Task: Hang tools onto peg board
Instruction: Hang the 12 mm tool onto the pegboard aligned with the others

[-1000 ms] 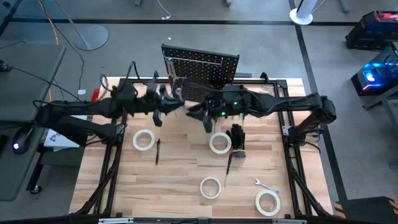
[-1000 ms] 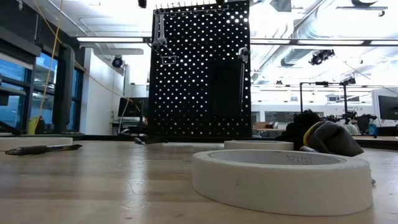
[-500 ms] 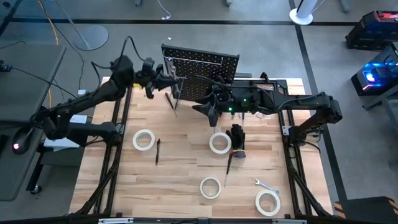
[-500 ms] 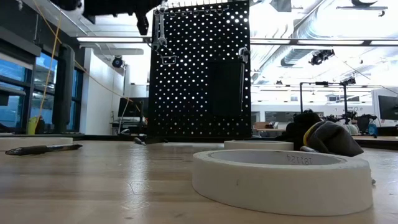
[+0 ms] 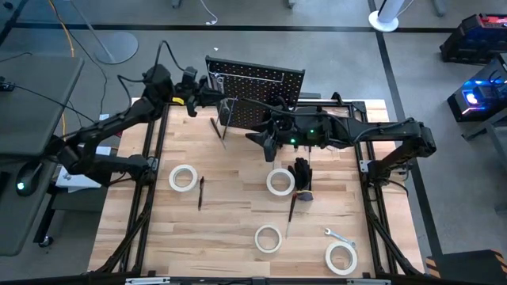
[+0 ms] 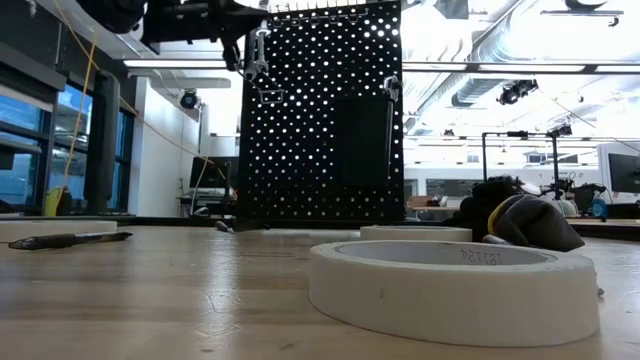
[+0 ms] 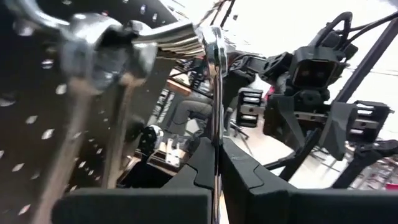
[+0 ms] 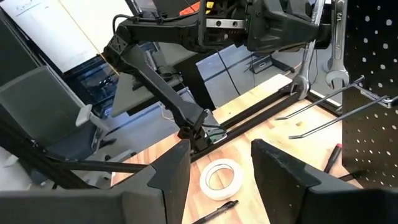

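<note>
left pincer (image 7: 214, 165) clamps wrench (image 7: 215, 93) | at peg board (image 5: 257, 87) top

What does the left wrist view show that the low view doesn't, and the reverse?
Left wrist only: the left gripper shut on a wrench held edge-on, with the right arm beyond.
Low only: the whole peg board upright, a tape roll close by, a glove bundle, a pen.
Both: wrenches already hanging at the board's upper corner.
</note>
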Available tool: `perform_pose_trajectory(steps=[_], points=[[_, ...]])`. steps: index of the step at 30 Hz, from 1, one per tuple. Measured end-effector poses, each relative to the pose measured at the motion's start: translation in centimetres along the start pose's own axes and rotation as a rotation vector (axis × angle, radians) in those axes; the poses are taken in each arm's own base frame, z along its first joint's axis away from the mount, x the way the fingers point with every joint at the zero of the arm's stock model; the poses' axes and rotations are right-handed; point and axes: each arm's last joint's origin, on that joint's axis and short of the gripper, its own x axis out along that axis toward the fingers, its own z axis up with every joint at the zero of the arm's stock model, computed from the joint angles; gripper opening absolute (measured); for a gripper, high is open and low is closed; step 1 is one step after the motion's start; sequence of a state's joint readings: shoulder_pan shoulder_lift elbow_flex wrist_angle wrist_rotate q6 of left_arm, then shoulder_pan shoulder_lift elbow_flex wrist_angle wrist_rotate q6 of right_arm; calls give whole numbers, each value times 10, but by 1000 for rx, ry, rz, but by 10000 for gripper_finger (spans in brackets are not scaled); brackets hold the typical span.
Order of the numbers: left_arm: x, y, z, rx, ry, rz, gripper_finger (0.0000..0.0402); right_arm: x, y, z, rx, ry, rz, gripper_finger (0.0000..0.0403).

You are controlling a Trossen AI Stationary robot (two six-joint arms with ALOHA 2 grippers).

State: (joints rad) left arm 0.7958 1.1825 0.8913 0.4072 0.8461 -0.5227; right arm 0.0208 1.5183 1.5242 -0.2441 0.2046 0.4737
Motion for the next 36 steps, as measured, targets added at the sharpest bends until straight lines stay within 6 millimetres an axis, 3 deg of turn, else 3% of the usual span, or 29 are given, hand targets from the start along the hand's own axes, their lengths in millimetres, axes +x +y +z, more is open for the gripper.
perform_pose_trajectory(steps=[11,25,29,36], points=[[2,0,2,7,-23,-19,0,0,0,0,23,-1,-4,162],[10,21,-7,-49,-28,70,4,0,0,-1,23,-7,-15,162],[9,24,-7,-48,-40,112,40,-1,3,-2,27,-5,-11,162],[-3,17,-1,-100,-48,138,151,-2,8,-5,17,1,-11,162]])
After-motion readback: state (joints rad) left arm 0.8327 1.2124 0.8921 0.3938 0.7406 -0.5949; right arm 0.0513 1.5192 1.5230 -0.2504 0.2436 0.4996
